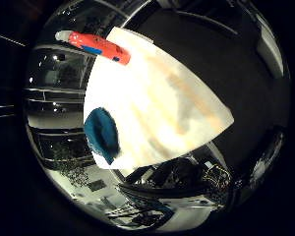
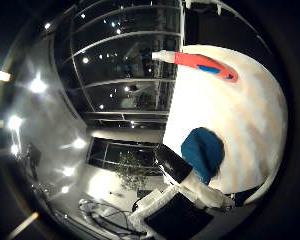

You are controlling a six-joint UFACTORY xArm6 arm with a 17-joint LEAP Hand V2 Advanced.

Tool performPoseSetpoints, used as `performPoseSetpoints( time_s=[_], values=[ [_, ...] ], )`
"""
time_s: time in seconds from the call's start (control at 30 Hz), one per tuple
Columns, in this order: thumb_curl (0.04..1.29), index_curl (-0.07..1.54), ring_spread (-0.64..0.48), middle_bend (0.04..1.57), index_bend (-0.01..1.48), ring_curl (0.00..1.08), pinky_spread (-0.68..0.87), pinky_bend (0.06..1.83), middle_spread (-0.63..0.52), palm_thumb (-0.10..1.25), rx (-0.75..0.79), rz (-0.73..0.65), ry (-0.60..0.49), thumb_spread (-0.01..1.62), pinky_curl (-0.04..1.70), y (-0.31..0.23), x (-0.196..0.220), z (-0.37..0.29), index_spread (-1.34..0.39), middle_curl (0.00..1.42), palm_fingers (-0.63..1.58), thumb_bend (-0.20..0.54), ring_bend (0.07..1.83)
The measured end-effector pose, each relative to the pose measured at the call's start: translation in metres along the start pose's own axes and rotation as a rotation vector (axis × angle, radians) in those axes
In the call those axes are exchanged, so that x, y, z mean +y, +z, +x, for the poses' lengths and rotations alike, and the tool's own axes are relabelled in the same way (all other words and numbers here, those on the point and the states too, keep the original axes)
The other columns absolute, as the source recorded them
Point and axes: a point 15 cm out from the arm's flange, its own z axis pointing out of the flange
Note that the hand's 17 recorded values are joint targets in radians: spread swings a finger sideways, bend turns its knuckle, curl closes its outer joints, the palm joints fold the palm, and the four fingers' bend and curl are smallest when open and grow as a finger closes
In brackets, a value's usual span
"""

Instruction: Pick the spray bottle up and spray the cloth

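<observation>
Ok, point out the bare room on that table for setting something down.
The widest free patch on the pale table is the open middle, away from the red spray bottle and the blue cloth. Another gap separates the two. The bottle and the cloth each crowd one table edge.
</observation>
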Motion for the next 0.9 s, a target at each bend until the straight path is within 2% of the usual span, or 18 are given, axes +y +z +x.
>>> performPoseSetpoints(
  time_s=[0.37,0.9],
  values=[
    [0.33,0.27,0.2,0.27,0.15,0.28,0.4,0.55,0.18,0.58,-0.037,-0.041,-0.095,1.08,0.27,0.04,-0.019,-0.025,-0.12,0.37,0.07,-0.023,0.48],
    [0.33,0.27,0.21,0.25,0.15,0.28,0.4,0.52,0.18,0.58,-0.014,-0.048,-0.089,1.08,0.28,0.064,-0.048,-0.013,-0.12,0.37,0.08,-0.023,0.48]
  ],
)
